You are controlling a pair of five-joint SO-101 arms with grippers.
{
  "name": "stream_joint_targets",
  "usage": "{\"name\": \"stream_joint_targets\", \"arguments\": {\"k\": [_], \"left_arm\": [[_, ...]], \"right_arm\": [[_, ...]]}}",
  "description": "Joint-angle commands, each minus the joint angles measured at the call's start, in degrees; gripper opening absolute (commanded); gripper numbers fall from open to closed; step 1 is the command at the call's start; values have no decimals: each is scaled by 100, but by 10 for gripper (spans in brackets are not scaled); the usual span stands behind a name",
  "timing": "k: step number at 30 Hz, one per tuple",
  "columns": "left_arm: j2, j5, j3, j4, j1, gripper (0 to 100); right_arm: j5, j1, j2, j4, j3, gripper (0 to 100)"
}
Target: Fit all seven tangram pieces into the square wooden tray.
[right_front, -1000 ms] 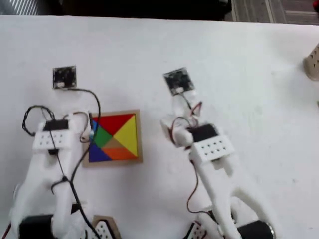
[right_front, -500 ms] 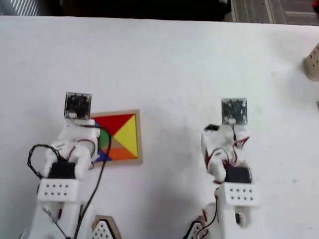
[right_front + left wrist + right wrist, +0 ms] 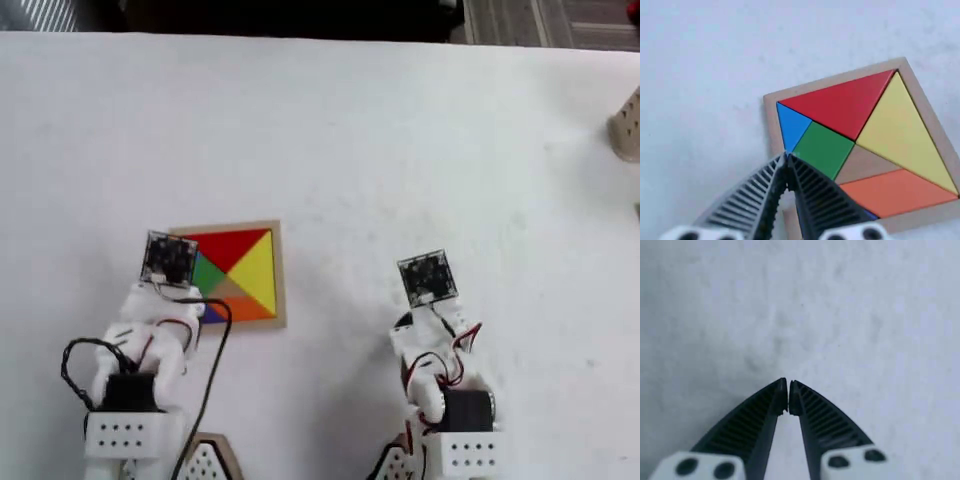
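left gripper [image 3: 786,157] closed, empty, tips over tray [image 3: 772,125] edge by blue piece [image 3: 791,125], right gripper [image 3: 788,385] closed, empty, above table [image 3: 865,315], both arms folded up, well apart

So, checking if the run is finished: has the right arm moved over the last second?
Yes. In the high view the right arm has drawn back toward its own base and sideways away from the wooden tray, which stayed put.
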Motion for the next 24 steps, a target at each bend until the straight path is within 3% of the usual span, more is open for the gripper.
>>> {"name": "stream_joint_targets", "arguments": {"k": [1,4,12,24], "left_arm": [[-927,-97,18,756,-66,24],[-1358,-97,0,1723,-57,25],[-1297,-79,0,2681,-57,24],[-1297,-70,0,2664,-57,24]], "right_arm": [[44,163,-40,479,44,19],[35,251,-31,470,44,18],[62,224,-31,470,44,18],[62,224,-31,470,44,18]]}}
